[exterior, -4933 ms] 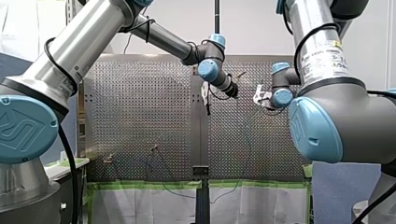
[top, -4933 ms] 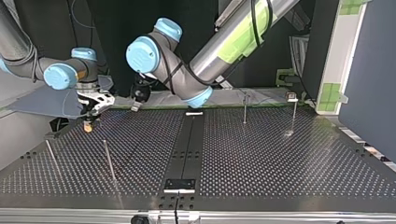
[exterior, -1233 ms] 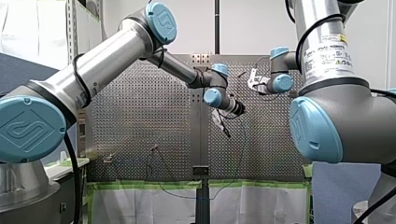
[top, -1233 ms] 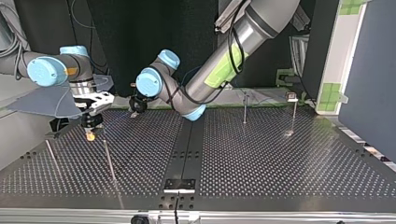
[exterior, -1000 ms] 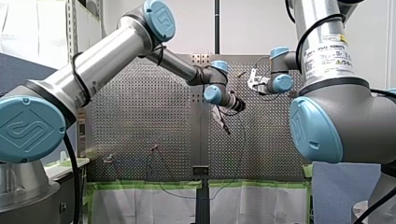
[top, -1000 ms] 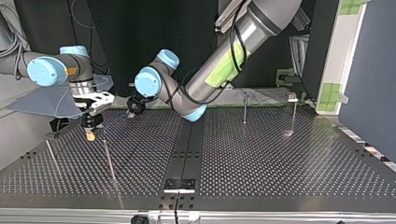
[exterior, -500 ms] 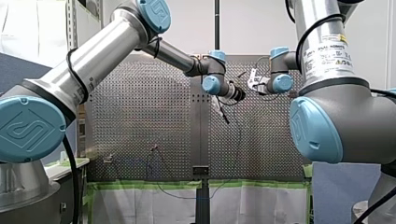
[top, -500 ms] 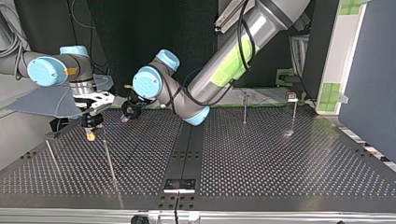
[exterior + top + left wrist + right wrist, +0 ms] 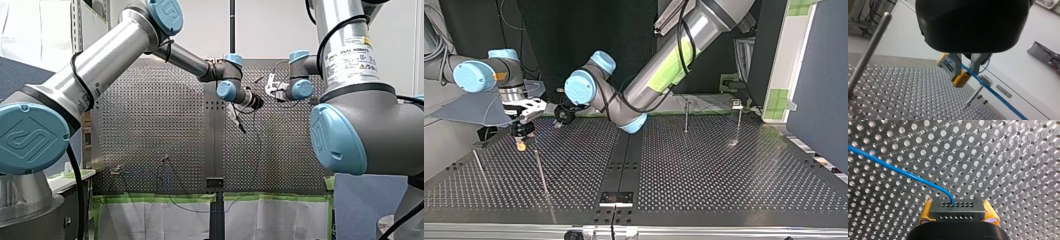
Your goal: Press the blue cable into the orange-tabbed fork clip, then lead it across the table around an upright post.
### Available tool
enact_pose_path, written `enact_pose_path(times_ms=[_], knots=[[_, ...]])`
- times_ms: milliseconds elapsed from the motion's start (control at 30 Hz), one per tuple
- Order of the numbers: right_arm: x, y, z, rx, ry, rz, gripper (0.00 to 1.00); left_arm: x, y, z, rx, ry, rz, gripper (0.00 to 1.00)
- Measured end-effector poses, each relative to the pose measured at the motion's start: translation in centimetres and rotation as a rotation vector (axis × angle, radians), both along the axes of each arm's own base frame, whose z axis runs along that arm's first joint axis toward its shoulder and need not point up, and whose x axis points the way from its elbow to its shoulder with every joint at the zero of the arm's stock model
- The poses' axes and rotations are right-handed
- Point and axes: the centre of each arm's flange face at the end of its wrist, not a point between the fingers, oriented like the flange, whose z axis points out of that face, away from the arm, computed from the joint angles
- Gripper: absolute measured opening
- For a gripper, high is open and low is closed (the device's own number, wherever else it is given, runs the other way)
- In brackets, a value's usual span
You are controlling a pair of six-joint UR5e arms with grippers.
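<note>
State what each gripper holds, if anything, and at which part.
My right gripper clamps the blue cable at or near its end. The cable also runs through my left gripper further along; whether that one grips it cannot be told.

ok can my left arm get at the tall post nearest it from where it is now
Probably yes. My left gripper hangs over the far side of the table and the post stands nearer the top view's camera, with bare holes between. My right gripper is close beside that path, so clearance looks tight.
</note>
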Motion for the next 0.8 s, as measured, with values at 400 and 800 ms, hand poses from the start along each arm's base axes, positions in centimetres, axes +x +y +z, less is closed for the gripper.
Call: enact_pose_path(times_ms=[400, 800], knots=[[0.0, 0.0, 0.0, -0.001, 0.001, 0.000, 0.00, 0.2, 1.1, -1.9, 0.101, 0.034, 0.044, 0.51], [0.4, 0.2, 0.0, -0.001, 0.001, 0.007, 0.00, 1.5, 1.2, -4.7, 0.067, 0.087, 0.033, 0.49]])
